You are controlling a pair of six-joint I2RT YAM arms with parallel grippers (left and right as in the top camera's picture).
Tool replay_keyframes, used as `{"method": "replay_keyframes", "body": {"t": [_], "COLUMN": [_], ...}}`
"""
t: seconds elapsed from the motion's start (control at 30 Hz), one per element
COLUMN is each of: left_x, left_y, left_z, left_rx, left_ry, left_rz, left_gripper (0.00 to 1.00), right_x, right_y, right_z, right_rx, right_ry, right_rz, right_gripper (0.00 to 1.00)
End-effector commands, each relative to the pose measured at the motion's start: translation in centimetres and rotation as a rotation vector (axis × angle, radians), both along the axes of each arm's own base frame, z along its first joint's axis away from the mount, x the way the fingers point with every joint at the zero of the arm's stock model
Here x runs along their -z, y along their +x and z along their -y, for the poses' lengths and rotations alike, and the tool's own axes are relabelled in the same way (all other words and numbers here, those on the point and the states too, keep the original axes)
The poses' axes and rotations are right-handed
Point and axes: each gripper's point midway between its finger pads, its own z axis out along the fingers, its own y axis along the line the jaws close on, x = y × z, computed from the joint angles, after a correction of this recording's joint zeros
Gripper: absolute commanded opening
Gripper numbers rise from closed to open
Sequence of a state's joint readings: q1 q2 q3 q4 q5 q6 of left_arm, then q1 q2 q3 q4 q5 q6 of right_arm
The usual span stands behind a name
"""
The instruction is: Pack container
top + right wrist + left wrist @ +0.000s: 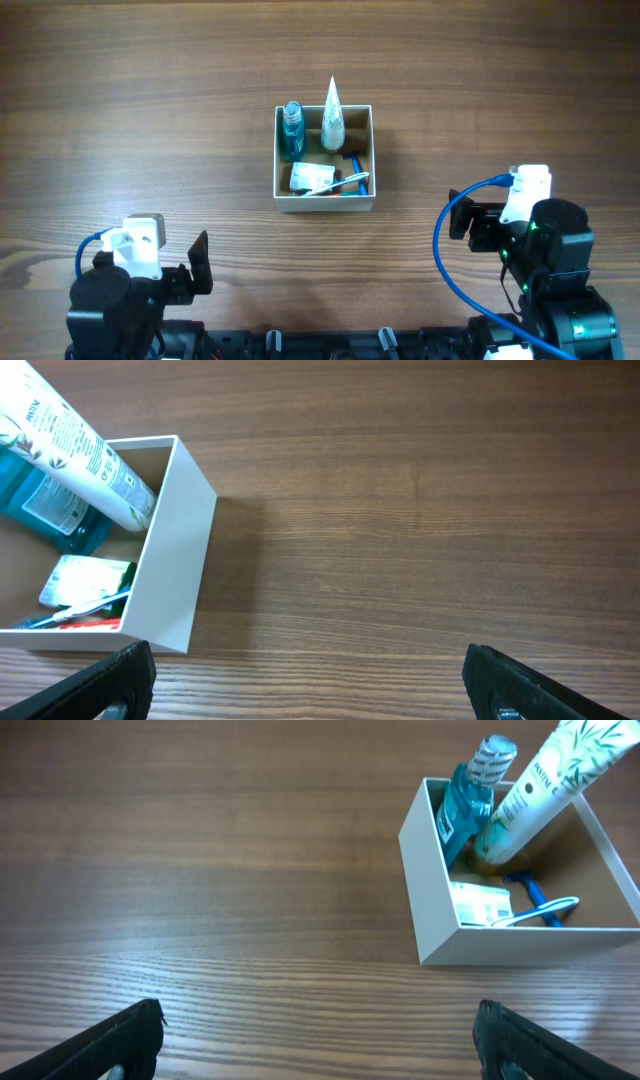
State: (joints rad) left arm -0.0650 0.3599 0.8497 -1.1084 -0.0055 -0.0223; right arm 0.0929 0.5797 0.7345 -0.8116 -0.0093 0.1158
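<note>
My left gripper (320, 1010) and right gripper (308, 650) hang spread and empty. The square white-walled, tan-lined container (324, 204) sits mid-table, well apart from both. Its tall white plastic tube (331, 115) leans past the rim, so nudging the box could topple it out.

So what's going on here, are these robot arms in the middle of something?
Two robot arms are on either side of a container of toiletries in the middle of the table. At this moment neither arm touches anything: the left gripper and right gripper sit well away from the box, both open and empty. The container already holds a blue bottle, a white tube poking over its rim, and a small packet.
</note>
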Motion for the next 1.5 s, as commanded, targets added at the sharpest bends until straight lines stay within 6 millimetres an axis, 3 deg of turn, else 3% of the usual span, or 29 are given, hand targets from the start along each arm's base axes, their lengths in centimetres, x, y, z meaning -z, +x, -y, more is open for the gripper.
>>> {"method": "replay_keyframes", "body": {"t": [0.0,0.13,0.27,0.33,0.47,0.57,0.9,0.97,1.13,1.47], "left_x": [0.4,0.4,0.4,0.4,0.4,0.4,0.4,0.4,0.4,0.4], "left_y": [-0.2,-0.2,-0.2,-0.2,-0.2,-0.2,-0.2,-0.2,-0.2,-0.2], "left_z": [0.0,0.0,0.0,0.0,0.0,0.0,0.0,0.0,0.0,0.0], "left_rx": [-0.008,-0.008,-0.008,-0.008,-0.008,-0.008,-0.008,-0.008,-0.008,-0.008], "left_ry": [-0.017,-0.017,-0.017,-0.017,-0.017,-0.017,-0.017,-0.017,-0.017,-0.017], "left_rz": [-0.014,-0.014,-0.013,-0.014,-0.014,-0.013,-0.013,-0.013,-0.013,-0.013], "left_gripper": [1.0,1.0,1.0,1.0,1.0,1.0,1.0,1.0,1.0,1.0], "right_x": [0.1,-1.7,-4.0,-3.7,-1.0,0.1,-1.4,-0.6,2.8,2.9], "right_y": [0.1,-0.9,-3.2,-4.2,-4.9,-4.0,1.0,1.5,2.0,1.9], "right_z": [0.3,0.5,0.8,0.9,0.3,0.0,-0.5,-0.5,-0.6,-0.9], "right_rx": [0.027,0.027,0.033,0.032,-0.001,-0.007,-0.019,-0.019,-0.014,-0.035], "right_ry": [0.002,0.008,0.021,0.028,0.052,0.066,0.087,0.091,0.088,0.093], "right_rz": [-0.002,0.084,0.244,0.295,0.322,0.36,0.714,0.757,0.66,0.654], "right_gripper": [1.0,1.0,1.0,1.0,1.0,1.0,1.0,1.0,1.0,1.0]}}
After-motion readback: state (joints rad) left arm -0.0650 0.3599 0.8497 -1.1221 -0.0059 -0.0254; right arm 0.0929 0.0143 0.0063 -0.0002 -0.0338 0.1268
